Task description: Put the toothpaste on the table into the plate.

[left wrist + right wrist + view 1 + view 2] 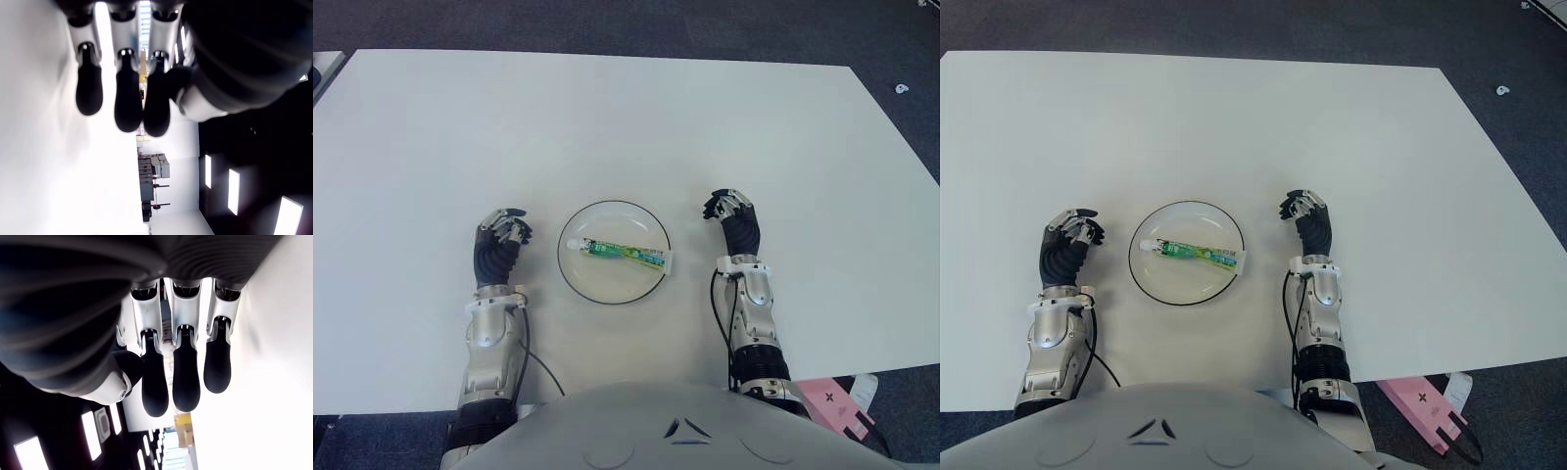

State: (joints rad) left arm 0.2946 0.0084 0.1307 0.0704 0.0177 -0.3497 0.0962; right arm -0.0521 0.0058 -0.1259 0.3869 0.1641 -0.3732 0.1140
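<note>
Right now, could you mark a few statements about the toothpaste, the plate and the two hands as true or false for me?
1. The toothpaste lies inside the plate. True.
2. The right hand grips the toothpaste. False: it holds nothing and shows to the right of the plate.
3. The plate sits between the two hands. True: the left hand shows on its left side.
4. The toothpaste stands upright. False: it lies flat across the plate.
5. A second tube lies on the table beyond the plate. False: that part of the table shows no tube.
</note>
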